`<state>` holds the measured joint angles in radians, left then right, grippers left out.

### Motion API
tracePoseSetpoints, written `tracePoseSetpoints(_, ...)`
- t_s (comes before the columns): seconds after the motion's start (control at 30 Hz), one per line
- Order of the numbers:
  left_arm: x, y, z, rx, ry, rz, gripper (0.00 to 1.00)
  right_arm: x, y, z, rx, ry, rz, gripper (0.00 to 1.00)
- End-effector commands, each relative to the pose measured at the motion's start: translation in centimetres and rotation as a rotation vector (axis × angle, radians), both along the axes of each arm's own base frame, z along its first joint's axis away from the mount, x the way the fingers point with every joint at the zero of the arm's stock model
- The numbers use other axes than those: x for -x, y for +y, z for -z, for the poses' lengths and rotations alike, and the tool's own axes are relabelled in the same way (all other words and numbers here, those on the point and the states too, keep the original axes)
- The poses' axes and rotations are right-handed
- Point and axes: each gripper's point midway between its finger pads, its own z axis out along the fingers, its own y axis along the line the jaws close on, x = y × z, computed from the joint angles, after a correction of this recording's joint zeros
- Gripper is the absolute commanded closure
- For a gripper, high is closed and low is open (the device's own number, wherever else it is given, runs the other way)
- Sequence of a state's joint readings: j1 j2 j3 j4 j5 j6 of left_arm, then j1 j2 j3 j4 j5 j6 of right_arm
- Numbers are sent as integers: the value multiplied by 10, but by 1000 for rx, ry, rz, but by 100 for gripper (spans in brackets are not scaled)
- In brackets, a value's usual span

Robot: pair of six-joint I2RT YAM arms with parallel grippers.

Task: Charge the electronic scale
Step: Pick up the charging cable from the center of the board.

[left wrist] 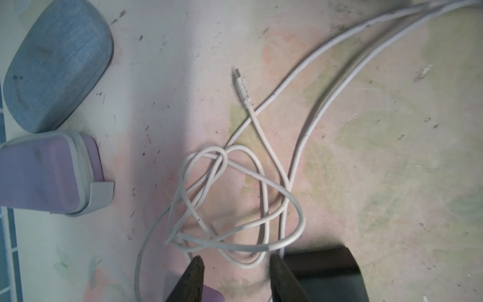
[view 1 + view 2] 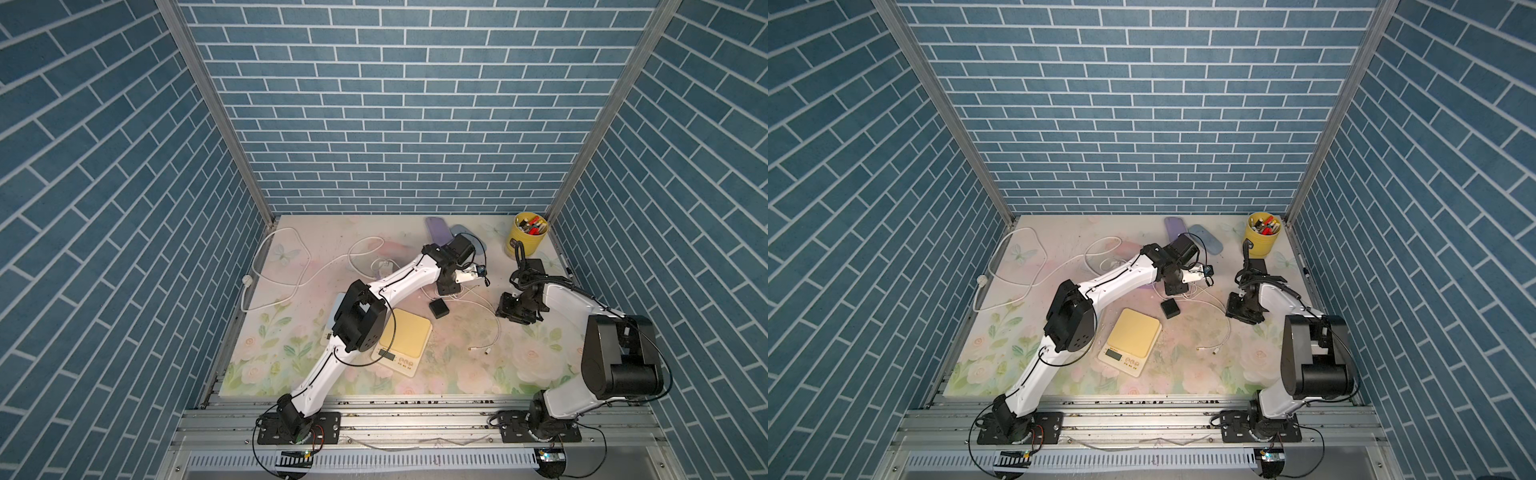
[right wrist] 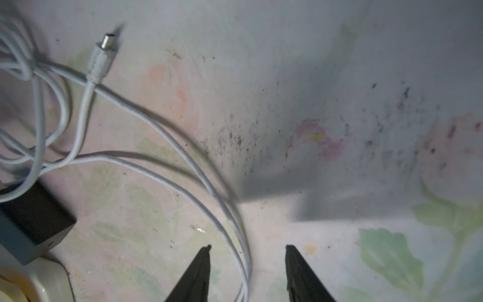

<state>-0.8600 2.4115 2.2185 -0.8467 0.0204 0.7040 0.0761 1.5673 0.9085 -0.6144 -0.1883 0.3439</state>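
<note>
The electronic scale (image 2: 405,338) (image 2: 1133,338), cream with a yellow top, lies at the middle of the mat. A black charger block (image 2: 439,308) (image 1: 324,272) (image 3: 31,222) sits just behind it. A tangled white cable (image 1: 235,204) lies beside the block, its loose plug (image 1: 241,83) (image 3: 100,60) flat on the mat. My left gripper (image 1: 236,261) (image 2: 448,293) hangs open over the tangle, with nothing between its fingers. My right gripper (image 3: 247,248) (image 2: 515,311) is open to the right, low over two strands of the cable (image 3: 235,222), not touching them.
A blue case (image 1: 57,65) and a purple case (image 1: 47,170) lie at the back. A yellow cup of pens (image 2: 527,235) stands in the back right corner. More white cable (image 2: 291,266) loops across the left. Two loose connectors (image 2: 480,349) lie right of the scale.
</note>
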Motion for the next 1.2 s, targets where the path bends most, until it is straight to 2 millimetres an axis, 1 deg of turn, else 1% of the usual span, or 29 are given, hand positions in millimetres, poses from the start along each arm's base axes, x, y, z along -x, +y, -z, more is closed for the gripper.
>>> tracePoseSetpoints(0.0,16,-1,9,-33,-3,157,52,-3,6,5,-29,22,19,50)
tracePoseSetpoints(0.07,17,-2,11,-44,-32,202,50,0,7,13,-30,44,15,50)
tracePoseSetpoints(0.13,12,-6,15,-64,-68,215,49,2,7,19,-32,62,16,49)
tracePoseSetpoints(0.17,9,-7,20,-79,-74,218,49,3,7,22,-32,70,16,49)
tracePoseSetpoints(0.3,-5,-19,31,-119,-128,201,49,6,6,30,-25,95,17,49)
tracePoseSetpoints(0.37,-10,-24,34,-126,-152,194,50,7,6,32,-25,106,17,51)
tracePoseSetpoints(0.5,-13,-28,33,-123,-180,206,54,8,6,34,-25,121,17,54)
tracePoseSetpoints(0.57,-13,-27,34,-132,-184,223,59,9,6,35,-21,127,18,55)
tracePoseSetpoints(0.6,-13,-28,33,-131,-189,230,63,10,6,36,-20,133,17,56)
tracePoseSetpoints(0.63,-14,-29,32,-130,-192,232,72,9,5,35,-17,133,19,57)
tracePoseSetpoints(0.67,-15,-29,29,-124,-198,231,83,10,4,35,-13,136,20,59)
tracePoseSetpoints(0.7,-16,-31,24,-110,-204,226,93,10,4,35,-9,140,19,61)
tracePoseSetpoints(0.73,-16,-33,16,-90,-210,220,100,12,3,36,-4,145,21,63)
tracePoseSetpoints(0.83,-17,-41,-15,-2,-223,198,100,17,1,35,2,147,27,67)
tracePoseSetpoints(0.97,-16,-49,-64,143,-228,172,100,21,-1,30,6,131,41,67)
tracePoseSetpoints(1.03,-13,-51,-86,207,-226,164,100,20,-1,22,5,106,50,64)
tracePoseSetpoints(1.1,-10,-52,-108,264,-227,154,100,17,-2,10,4,63,64,56)
tracePoseSetpoints(1.17,-7,-51,-127,316,-227,147,100,11,-3,-9,2,-6,86,53)
